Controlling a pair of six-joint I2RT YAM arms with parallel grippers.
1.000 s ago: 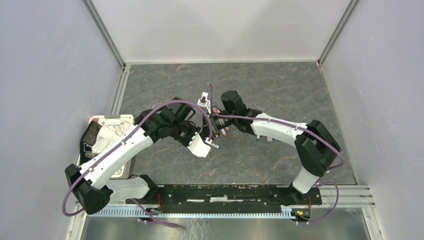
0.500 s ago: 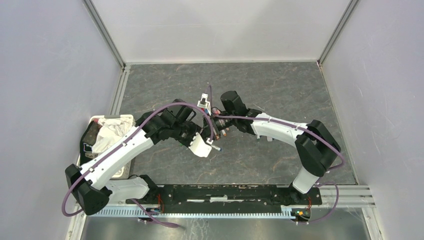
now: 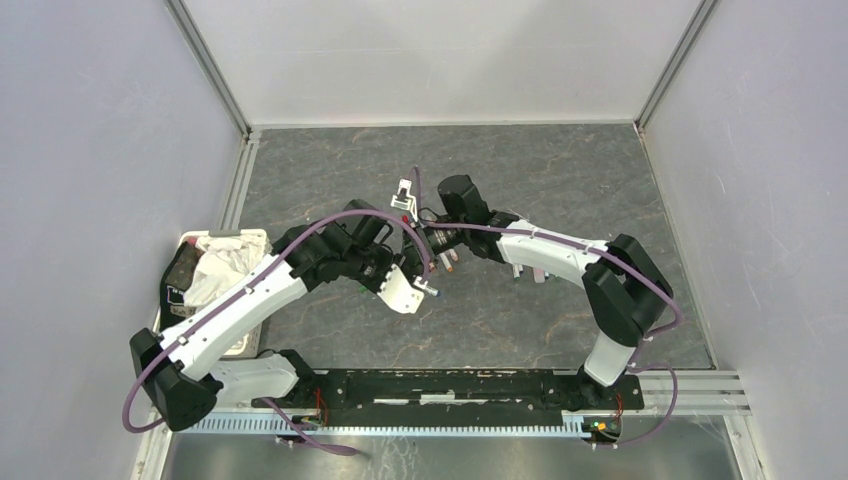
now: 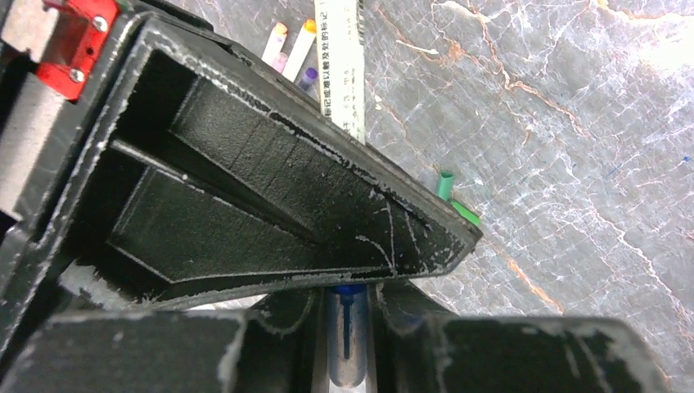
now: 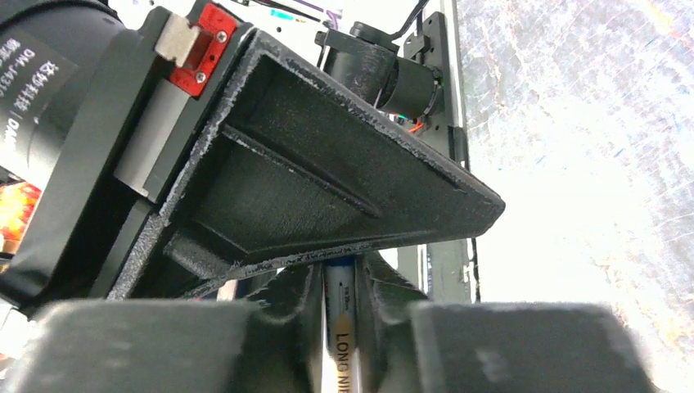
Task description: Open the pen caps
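Pen [image 5: 338, 344], white, clamped in right hand [image 5: 340, 274] (left hand [image 4: 348, 296] pinches a blue-tipped pen [image 4: 348, 348]).

Work surface [image 3: 560, 180]: dark grey marbled sheet with pale and rust-coloured veins, seen in the overhead and left wrist views. Enclosure: plain pale grey left wall [image 3: 90, 150] and right wall [image 3: 770, 150], and a white back panel [image 3: 440, 60]. Aluminium posts [image 3: 208, 65] stand at both far corners, leaning outward in the overhead view. A slotted aluminium rail [image 3: 400, 425] runs along the near edge. Lighting is even and diffuse. In the right wrist view the surface is washed out to near white.
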